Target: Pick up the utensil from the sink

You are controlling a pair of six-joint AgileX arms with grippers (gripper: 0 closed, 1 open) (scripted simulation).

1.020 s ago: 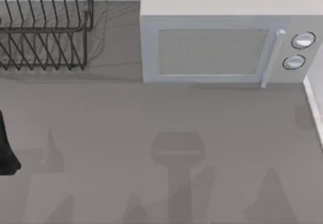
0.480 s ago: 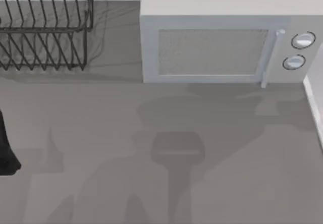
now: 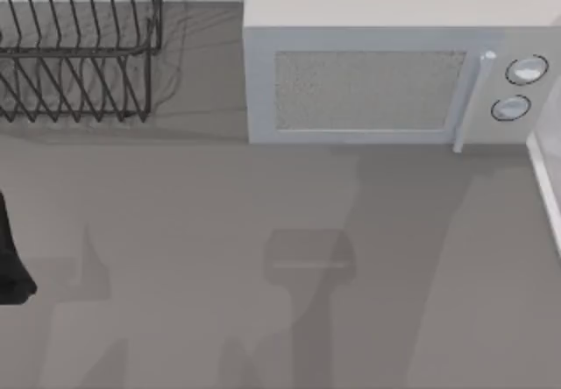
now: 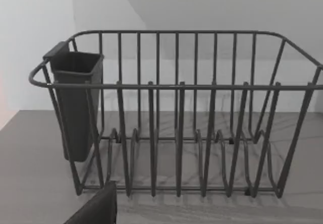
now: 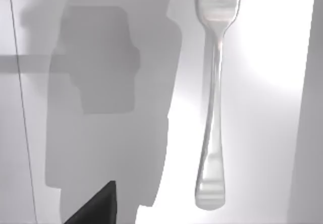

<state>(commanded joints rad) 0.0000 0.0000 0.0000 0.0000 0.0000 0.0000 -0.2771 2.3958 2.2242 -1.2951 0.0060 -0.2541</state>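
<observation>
- Over the last second the broad shadow on the counter (image 3: 175,222) in the top view has shifted: half a second back it spread wide below the microwave (image 3: 386,82), and now it runs as a narrower band from the microwave's near edge toward the near right. I take that as the right arm travelling overhead toward the right side, where the sink's pale rim (image 3: 545,187) shows at the edge.
- The right wrist view looks straight down on the fork (image 5: 214,98), lying flat and alone on the bright sink floor (image 5: 262,108), tines at one end, handle end nearer the camera's dark finger tip (image 5: 96,206). Nothing touches the fork.
- So the arm now seems to hang over the sink, with the descent and grasp not yet done.
- Whether the right gripper's fingers are apart or together I cannot tell; one dark corner is all that shows.
- The left arm sits parked at the far left, facing the dish rack (image 4: 176,118) and its cutlery cup (image 4: 75,103); its finger state also cannot be told.
</observation>
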